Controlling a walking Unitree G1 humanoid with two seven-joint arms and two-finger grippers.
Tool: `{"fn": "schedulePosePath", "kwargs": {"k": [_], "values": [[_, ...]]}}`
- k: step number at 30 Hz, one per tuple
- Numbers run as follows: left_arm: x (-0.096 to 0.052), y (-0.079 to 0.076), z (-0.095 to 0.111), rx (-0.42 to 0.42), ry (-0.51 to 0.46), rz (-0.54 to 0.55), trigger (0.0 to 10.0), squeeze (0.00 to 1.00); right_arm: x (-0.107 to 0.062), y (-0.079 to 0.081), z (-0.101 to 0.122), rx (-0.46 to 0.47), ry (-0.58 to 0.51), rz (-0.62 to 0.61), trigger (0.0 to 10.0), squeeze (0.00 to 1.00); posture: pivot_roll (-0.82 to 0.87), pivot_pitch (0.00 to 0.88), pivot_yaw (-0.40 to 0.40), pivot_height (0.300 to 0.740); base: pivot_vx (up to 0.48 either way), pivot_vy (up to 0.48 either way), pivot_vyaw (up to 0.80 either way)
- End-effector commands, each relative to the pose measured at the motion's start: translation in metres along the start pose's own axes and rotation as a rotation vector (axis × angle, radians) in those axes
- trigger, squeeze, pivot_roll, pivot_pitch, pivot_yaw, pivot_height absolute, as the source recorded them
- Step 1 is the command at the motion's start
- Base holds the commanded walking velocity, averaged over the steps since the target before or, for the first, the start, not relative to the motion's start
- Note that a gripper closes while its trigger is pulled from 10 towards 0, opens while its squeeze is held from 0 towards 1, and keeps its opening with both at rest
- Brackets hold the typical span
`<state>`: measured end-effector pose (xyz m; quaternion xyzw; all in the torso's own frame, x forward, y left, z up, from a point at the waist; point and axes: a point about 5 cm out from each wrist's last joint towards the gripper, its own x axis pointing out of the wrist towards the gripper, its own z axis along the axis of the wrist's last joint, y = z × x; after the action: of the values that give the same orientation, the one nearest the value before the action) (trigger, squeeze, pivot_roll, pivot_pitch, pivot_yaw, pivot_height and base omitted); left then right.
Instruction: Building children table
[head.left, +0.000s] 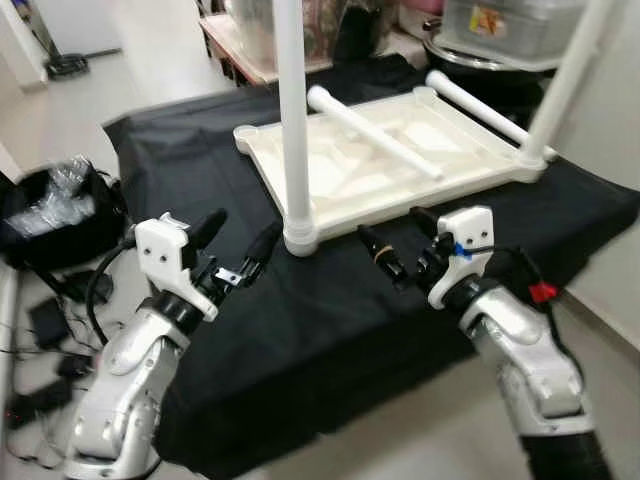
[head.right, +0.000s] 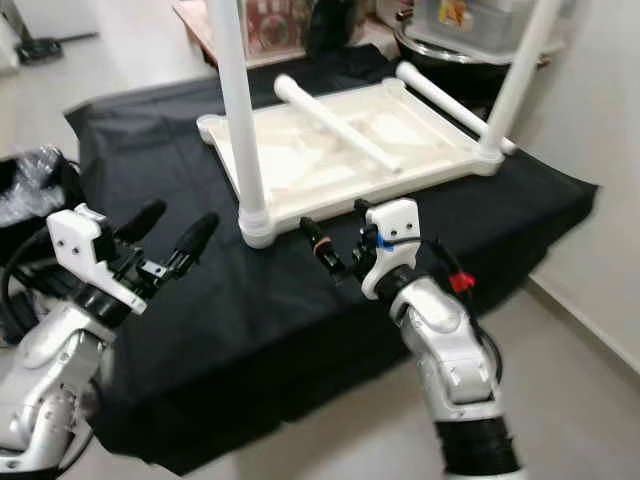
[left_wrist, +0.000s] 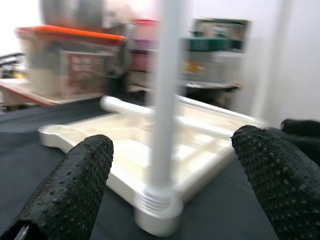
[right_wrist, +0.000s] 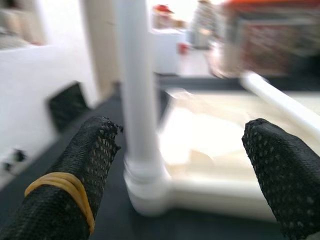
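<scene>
I am holding my left gripper (head.left: 238, 243) at lower left and my right gripper (head.left: 392, 240) at centre right, both spread wide and empty, flanking the near upright leg (head.left: 291, 120). The white tabletop (head.left: 390, 160) is lying upside down on the black-draped table (head.left: 330, 320), mid-frame.

We see a matt black cloth (head.left: 330, 330) draped over the surface, under a smooth, slightly glossy cream plastic tabletop (head.left: 400, 160) with matching plastic legs (head.left: 292, 120). The claw fingers (left_wrist: 75, 190) are black, pebbled rubber; the arms (head.left: 530, 360) are brushed silver metal.
</scene>
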<state>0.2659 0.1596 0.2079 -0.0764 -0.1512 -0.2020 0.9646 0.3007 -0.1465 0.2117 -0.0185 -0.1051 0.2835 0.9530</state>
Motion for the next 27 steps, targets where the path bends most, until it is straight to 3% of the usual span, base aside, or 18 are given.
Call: {"fn": "schedulePosePath", "kwargs": {"k": [1,5,10,16,22,25,27], "values": [[-0.001,0.003,0.005,0.002,-0.011,-0.002,10.0,0.0,0.0,0.008,0.002,0.021,-0.01,0.086,10.0,0.0,-0.04,0.091,0.014,0.74,0.337,0.0,0.0],[0.0,0.004,0.008,0.008,-0.016,0.004,10.0,0.0,-0.002,0.011,0.006,0.019,-0.017,0.146,10.0,0.0,-0.03,0.092,0.013,0.74,0.169,0.0,0.0],[-0.001,0.008,0.017,0.006,-0.031,-0.011,10.0,0.0,-0.029,0.012,0.008,0.024,0.08,0.444,10.0,0.0,-0.04,0.104,0.017,0.74,0.0,0.0,0.0],[-0.005,0.01,0.017,0.01,-0.014,-0.014,10.0,0.0,-0.041,-0.005,0.01,-0.021,0.143,0.466,10.0,0.0,-0.03,0.114,0.019,0.74,0.0,0.0,0.0],[-0.004,0.012,0.016,0.019,-0.005,0.008,10.0,0.0,-0.026,-0.017,0.002,-0.135,0.19,0.381,10.0,0.0,-0.04,0.12,0.025,0.74,0.0,0.0,0.0],[-0.003,0.014,0.015,0.028,0.002,0.029,10.0,0.0,-0.017,-0.01,-0.002,-0.143,0.193,0.388,10.0,0.0,-0.04,0.121,0.026,0.74,0.0,0.0,0.0],[-0.003,0.025,0.013,0.054,0.012,0.104,10.0,0.0,0.001,0.005,-0.008,-0.121,0.174,0.396,10.0,0.0,-0.03,0.123,0.024,0.74,0.0,0.0,0.0]]}}
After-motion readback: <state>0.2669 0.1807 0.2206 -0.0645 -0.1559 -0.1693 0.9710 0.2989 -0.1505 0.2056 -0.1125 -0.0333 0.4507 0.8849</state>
